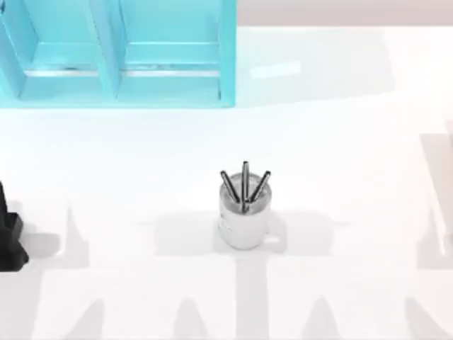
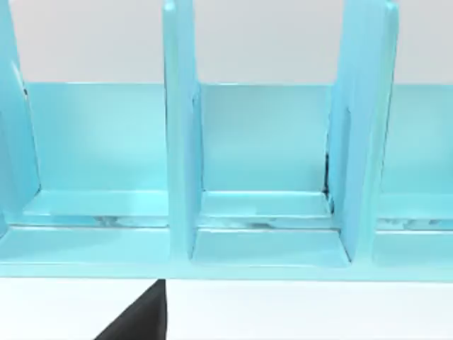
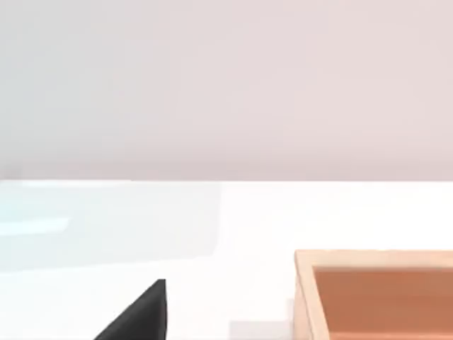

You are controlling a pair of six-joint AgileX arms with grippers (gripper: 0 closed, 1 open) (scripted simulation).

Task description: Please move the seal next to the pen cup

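at table centre the pen cup (image 1: pixel 244 219) stands alone, so i judge i'm at the start, needing to find the seal; with my left arm (image 1: pixel 10 237) parked at nine o'clock, i can't tell either jaw state.

My white table (image 1: pixel 141 163) carries the pen cup (image 1: pixel 245 221) near its middle, a turquoise divided rack (image 1: pixel 117 53) at the far left, and a wooden box (image 3: pixel 375 294).

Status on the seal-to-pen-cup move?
Done: nothing; the pen cup stands alone mid-table. In hand: no grasp visible; the left arm sits at the table's left edge, facing the teal shelf; the right hand is near a wooden box. Left: fetch the seal, set it beside the cup.
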